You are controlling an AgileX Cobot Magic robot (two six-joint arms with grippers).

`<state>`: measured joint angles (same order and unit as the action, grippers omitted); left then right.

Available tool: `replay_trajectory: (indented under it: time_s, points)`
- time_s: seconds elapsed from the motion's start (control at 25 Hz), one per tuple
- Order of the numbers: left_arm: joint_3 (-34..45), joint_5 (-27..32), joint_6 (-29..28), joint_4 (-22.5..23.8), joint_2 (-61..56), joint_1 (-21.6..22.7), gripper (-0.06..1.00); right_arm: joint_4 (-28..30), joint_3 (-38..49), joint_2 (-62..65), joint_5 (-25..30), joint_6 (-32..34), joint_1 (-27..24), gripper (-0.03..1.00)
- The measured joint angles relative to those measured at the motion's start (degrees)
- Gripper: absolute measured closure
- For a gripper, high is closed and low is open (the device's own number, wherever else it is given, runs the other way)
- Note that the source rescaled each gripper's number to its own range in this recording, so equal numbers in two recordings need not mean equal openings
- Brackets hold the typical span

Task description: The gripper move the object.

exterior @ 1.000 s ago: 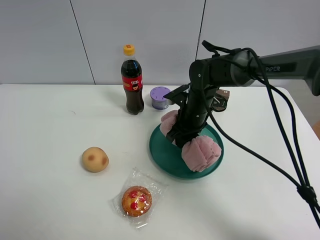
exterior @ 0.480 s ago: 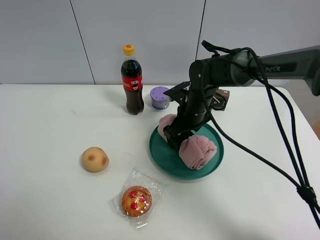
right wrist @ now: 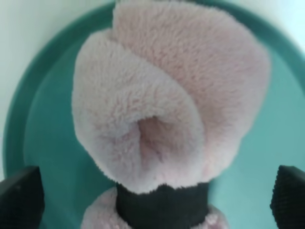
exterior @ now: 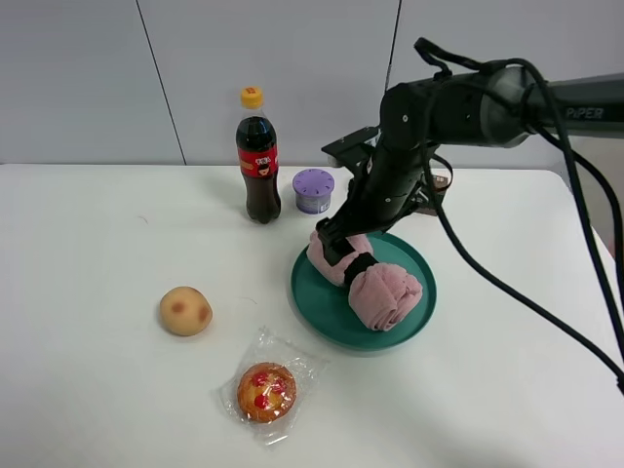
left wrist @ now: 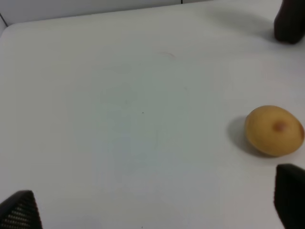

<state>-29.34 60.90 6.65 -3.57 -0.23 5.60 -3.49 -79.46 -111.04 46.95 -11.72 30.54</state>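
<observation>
A white table (exterior: 97,244) runs back to pale grey wall panels (exterior: 78,78). The left gripper (left wrist: 155,202) hangs over bare tabletop, its jaws spread wide with nothing between them. A yellow-brown bun (left wrist: 274,130) sits near one fingertip.

Further along, toward the front edge, lies a small round pastry (exterior: 266,391) with red spots (sealed in a clear wrapper). Behind it, near the wall, a cola bottle (exterior: 257,156) stands upright with a yellow cap. A squat purple tub (exterior: 313,190) stands just beside it.

Right of centre is a round teal plate (exterior: 317,292), and the rolled pink towel (exterior: 385,292) lies slantwise on it. One end of the roll is at the back-left rim and the other points to the front right. A black band (exterior: 359,265) cinches its middle.

The right gripper (exterior: 341,244) reaches down from the right, over the towel's rear half. It is released: in the wrist view its fingertips (right wrist: 19,198) stand on either side of the roll, well clear of the fleece.
</observation>
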Motion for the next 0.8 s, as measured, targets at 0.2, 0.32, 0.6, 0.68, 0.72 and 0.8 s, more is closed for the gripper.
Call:
replay_trajectory:
  time_s: [0.2, 0.32, 0.6, 0.68, 0.72, 0.8]
  points:
    - [0.0, 0.0, 0.0, 0.0, 0.0, 0.0, -0.06, 0.8, 0.0, 4.3, 2.3, 5.5, -1.5, 0.06]
    - [0.0, 0.0, 0.0, 0.0, 0.0, 0.0, -0.06, 0.8, 0.0, 7.0, 3.9, 8.0, -4.1, 0.06]
    - [0.0, 0.0, 0.0, 0.1, 0.0, 0.0, -0.06, 1.9, 0.0, 11.9, 8.8, 8.8, -12.0, 0.06]
    - [0.0, 0.0, 0.0, 0.1, 0.0, 0.0, -0.06, 2.8, 0.0, 13.3, 9.7, 8.8, -14.4, 0.06]
    - [0.0, 0.0, 0.0, 0.1, 0.0, 0.0, -0.06, 3.0, 0.0, 14.0, 10.3, 8.8, -16.0, 0.06]
    - [0.0, 0.0, 0.0, 0.1, 0.0, 0.0, -0.06, 3.1, 0.0, 15.2, 11.6, 8.8, -18.4, 0.06]
